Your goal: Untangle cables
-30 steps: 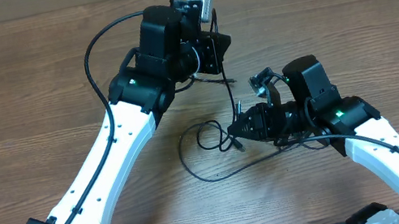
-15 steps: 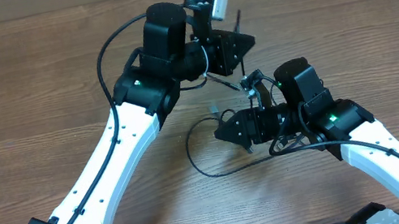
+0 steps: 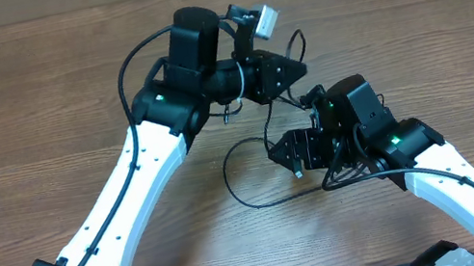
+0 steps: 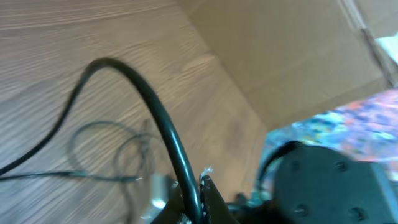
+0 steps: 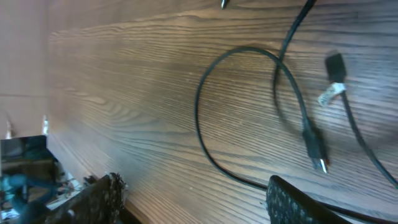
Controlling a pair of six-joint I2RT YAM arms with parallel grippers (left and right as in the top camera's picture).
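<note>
Thin black cables [image 3: 231,178] loop on the wooden table between the two arms. My left gripper [image 3: 290,70] is raised above them and shut on one black cable [image 4: 158,118], which arcs up from between its fingers [image 4: 214,199] and drops to the left. Fainter cable loops [image 4: 115,149] lie on the wood below. My right gripper [image 3: 288,153] hovers low over the tangle. In the right wrist view the right gripper [image 5: 194,182] stands open and empty. A cable loop [image 5: 200,112], a silver-tipped plug [image 5: 317,155] and a tagged plug [image 5: 336,65] lie beyond it.
The thick black cord [image 3: 123,70] of the left arm arcs over the table at the upper left. Cardboard [image 4: 280,56] borders the far edge of the table. The two arms' wrists are close together near the centre.
My right gripper has gone from shut to open and shifted slightly. The left gripper has moved right and a little nearer with its cable, and the table loop has shifted.
</note>
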